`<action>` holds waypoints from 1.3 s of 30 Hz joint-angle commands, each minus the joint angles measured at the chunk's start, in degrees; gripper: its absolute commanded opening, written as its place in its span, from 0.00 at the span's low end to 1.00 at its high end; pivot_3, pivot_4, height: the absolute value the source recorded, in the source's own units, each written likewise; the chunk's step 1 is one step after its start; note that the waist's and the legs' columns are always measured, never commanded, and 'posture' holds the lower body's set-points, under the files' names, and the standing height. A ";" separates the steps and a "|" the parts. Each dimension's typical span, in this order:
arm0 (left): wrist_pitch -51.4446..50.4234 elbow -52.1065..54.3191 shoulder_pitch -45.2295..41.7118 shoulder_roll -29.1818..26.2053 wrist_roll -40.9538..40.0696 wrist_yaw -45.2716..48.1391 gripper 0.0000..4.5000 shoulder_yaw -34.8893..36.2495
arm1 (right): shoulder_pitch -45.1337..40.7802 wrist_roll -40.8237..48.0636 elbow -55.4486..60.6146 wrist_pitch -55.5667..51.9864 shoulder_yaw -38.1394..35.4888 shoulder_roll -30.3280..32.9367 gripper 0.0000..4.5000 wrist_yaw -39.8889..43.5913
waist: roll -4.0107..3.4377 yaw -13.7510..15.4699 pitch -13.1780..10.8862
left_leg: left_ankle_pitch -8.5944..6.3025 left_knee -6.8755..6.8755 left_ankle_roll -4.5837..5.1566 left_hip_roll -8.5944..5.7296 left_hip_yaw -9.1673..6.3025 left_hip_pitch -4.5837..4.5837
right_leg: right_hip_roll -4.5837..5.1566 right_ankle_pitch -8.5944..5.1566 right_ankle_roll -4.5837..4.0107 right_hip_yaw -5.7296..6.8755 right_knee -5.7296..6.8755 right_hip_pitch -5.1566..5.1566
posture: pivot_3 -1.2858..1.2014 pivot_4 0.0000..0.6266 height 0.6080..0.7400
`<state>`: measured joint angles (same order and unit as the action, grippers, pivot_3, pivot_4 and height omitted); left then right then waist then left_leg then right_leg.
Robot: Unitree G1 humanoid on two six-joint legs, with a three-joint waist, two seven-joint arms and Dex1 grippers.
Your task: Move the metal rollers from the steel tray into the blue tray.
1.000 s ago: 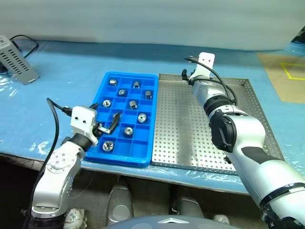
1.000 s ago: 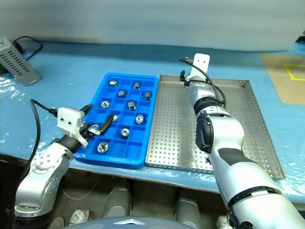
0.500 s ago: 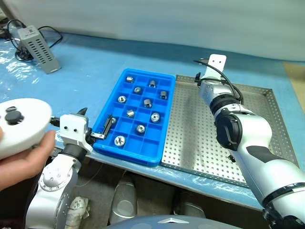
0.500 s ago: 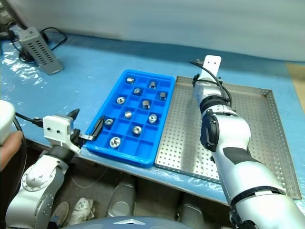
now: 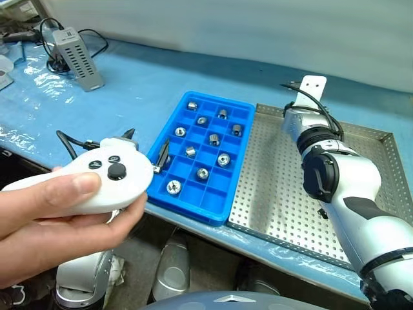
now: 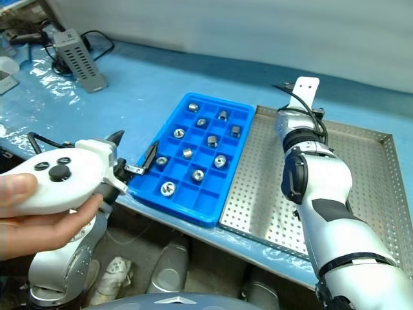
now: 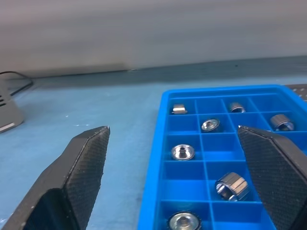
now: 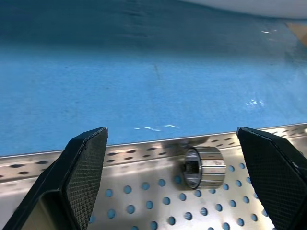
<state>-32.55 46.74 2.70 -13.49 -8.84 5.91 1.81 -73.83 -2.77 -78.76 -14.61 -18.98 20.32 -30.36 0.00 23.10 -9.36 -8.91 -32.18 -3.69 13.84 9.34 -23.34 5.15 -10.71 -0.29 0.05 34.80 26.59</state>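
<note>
Most of the work looks done. The blue tray (image 5: pixel 205 158), in the middle of the left eye view, already carries eleven metal rollers (image 5: pixel 215 139) in its square compartments, one per cell, and several cells near its lower edge are still free. The steel tray (image 5: pixel 277 194), touching the blue one on its right side, shows a bare perforated floor almost everywhere.

One roller (image 8: pixel 204 166) is left: in the right wrist view it lies on its side on the holed floor, just beside the raised rim, right of centre in that frame. The right gripper (image 8: pixel 172 177) faces it with fingers (image 8: pixel 84 165) spread wide and nothing between them. The left gripper (image 7: pixel 175 172) is also released and empty, with the blue tray's left edge and some filled cells lying between its fingers.

At the lower left of the head views, a person's hand (image 5: pixel 45 226) holds a white controller (image 5: pixel 97 184) in front of the left arm.

By my judgement, only this last roller remains to pick and carry over.
</note>
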 commanded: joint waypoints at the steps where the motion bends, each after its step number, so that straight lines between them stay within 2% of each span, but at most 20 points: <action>1: 0.77 -1.89 -3.03 -0.77 1.05 0.51 1.00 -0.36 | -0.18 -1.51 0.34 -0.24 0.61 1.26 0.99 -1.20 | -0.03 0.19 -0.01 | 0.00 0.00 -0.01 -0.01 -0.02 0.01 | 0.00 0.00 0.00 0.00 0.01 -0.01 | 0.80 0.24 1.00; 13: 1.02 -10.46 -14.16 -1.51 -0.78 5.39 1.00 -2.43 | 0.44 -0.35 0.39 -0.48 -1.43 2.57 0.99 1.94 | -0.05 0.32 -0.01 | 0.19 -0.06 -0.33 -0.04 -0.22 0.00 | -0.04 0.02 0.01 0.02 0.23 -0.01 | 0.79 0.24 1.00; 20: 2.67 -16.94 -21.20 0.03 -1.66 7.21 1.00 -3.04 | 2.29 0.32 0.43 -0.76 -2.80 3.83 0.99 2.22 | -0.05 0.17 -0.01 | 0.21 -0.19 -0.35 -0.07 -0.28 0.00 | -0.02 0.02 0.01 0.01 0.41 -0.01 | 0.77 0.24 1.00; 25: 2.93 -18.44 -22.72 0.55 -1.65 8.33 1.00 -4.19 | 3.52 1.48 0.48 -0.77 -4.15 5.11 0.99 4.15 | -0.05 -0.37 -0.01 | 0.22 -0.28 -0.37 -0.07 -0.31 -0.01 | -0.02 0.02 0.02 0.02 0.54 0.00 | 0.76 0.24 1.00; 29: 2.88 -19.35 -23.36 0.68 -1.86 9.16 1.00 -4.46 | 4.22 3.23 0.51 0.16 -5.79 5.30 0.99 9.43 | -0.05 -0.72 -0.01 | 0.23 -0.34 -0.38 -0.07 -0.32 0.04 | -0.03 0.02 0.01 0.01 0.65 0.00 | 0.75 0.24 1.00; 39: 1.17 -15.55 -20.13 0.83 -1.25 8.11 1.00 -4.49 | 5.05 2.82 0.36 0.52 -5.95 5.91 0.99 13.54 | -0.05 -1.46 -0.01 | 0.22 -0.52 -0.37 -0.07 -0.44 -0.06 | 0.00 0.02 0.00 0.06 0.77 -0.01 | 0.78 0.24 1.00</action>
<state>-31.59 27.90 -17.50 -12.68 -10.11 14.59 -2.93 -68.42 0.65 -78.79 -15.33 -25.11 25.13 -17.24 -0.05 21.64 -9.37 -8.68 -32.71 -4.06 13.77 8.89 -23.41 5.15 -10.70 -0.29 0.12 35.57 26.58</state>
